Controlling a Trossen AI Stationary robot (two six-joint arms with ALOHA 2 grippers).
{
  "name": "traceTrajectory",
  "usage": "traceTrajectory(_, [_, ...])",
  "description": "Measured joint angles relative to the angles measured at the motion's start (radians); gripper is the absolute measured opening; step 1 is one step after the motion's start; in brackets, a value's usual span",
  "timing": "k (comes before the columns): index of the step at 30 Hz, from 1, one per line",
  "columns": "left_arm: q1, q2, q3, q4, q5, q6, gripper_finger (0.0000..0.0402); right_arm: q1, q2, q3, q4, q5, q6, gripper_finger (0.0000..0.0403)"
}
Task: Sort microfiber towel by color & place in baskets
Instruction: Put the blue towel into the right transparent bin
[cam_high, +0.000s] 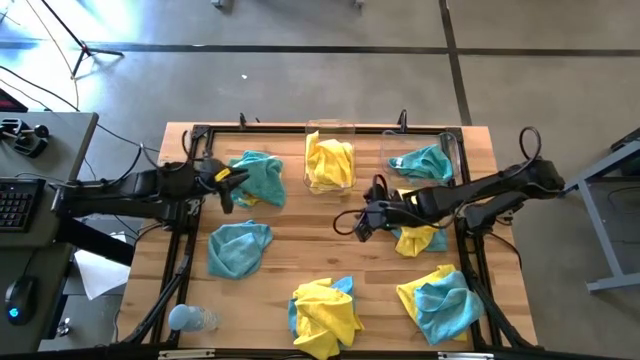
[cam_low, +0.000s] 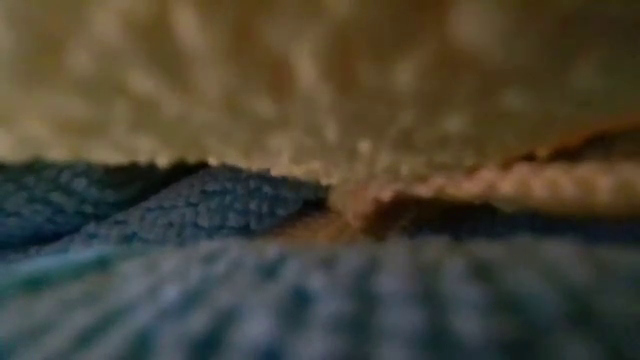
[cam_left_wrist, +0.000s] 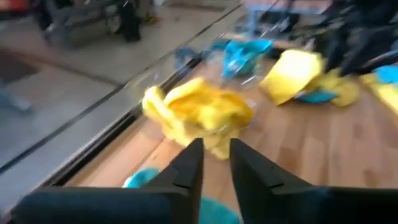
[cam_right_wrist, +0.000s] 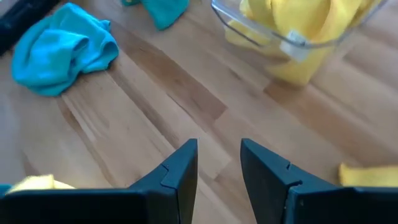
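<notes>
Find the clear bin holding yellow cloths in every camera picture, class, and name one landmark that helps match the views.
High view: the yellow-filled bin sits at the table's far edge, centre.
Low view: not identifiable; cloth pressed against the lens fills the picture.
Left wrist view: it appears at centre, beyond the left pincer.
Right wrist view: at the upper right.
Shared landmark: the teal-filled bin beside it, also seen in the left wrist view.

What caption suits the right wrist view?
Empty right gripper over bare wood, between a teal towel and the yellow-filled basket.
</notes>
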Motion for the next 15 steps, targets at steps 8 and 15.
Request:
traceTrajectory(8, [0.205,0.245,0.157,-0.289,-0.036,-0.114,0.0144,-0.016,0.000,0.014,-0.065,0.002,0.031,0.0116])
traceTrajectory(15, [0.448,0.515,0.281,-0.453,0.127,-0.198,0.0140,-0.023,0.000,0.013,-0.147,0.004,-0.035,0.0116])
